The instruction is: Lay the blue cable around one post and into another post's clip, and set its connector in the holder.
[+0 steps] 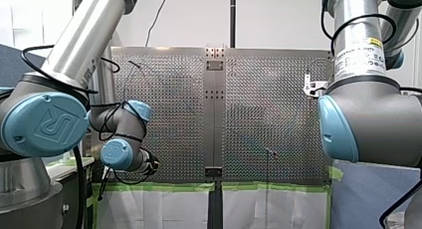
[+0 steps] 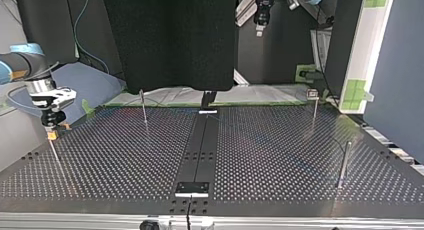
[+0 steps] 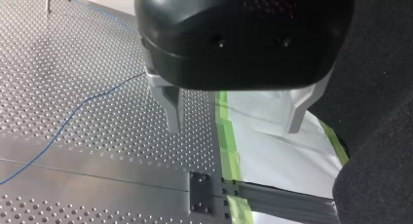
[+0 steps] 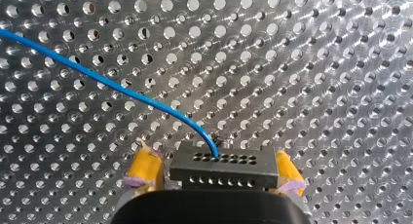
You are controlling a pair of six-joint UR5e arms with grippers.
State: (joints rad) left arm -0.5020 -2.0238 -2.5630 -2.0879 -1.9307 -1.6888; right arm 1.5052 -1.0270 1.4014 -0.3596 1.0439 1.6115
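- My right tool [image 4: 215, 171] clamps the connector [image 4: 219, 166], a grey block with rows of small holes. Its yellow pads [image 4: 143, 168] press on the block's two ends and are closed no further than the block's width.
- The blue cable [image 4: 97, 78] leaves the connector's upper face and curves away above the surface [image 4: 316, 63], a metal plate full of holes.
- In the top view this tool hangs over the surface's left edge, with a thin post [image 2: 54, 152] standing just below it.
- My left tool [image 3: 234, 129] holds nothing. Its metal fingers [image 3: 170, 107] stand wide apart above the surface's edge.
- Under and just past those fingers, a strip of green tape [image 3: 225, 131] borders the surface, with white paper [image 3: 272, 151] beside it.
- Further off in the left wrist view, the cable lies loose on the surface, well apart from the fingers. It runs in a long slack line towards a distant rod [image 3: 47, 0].
- In the top view a black strip [image 2: 202, 145] runs down the middle of the surface and splits it into two halves.
- At that view's right, a short post [image 2: 344, 162] stands nearest the camera.
- Further back stand a left post [image 2: 143, 107] and a right post [image 2: 315, 110], which carries a small block at its top.
- The cable is too thin to trace in the top view, so I cannot tell how it lies against these posts.
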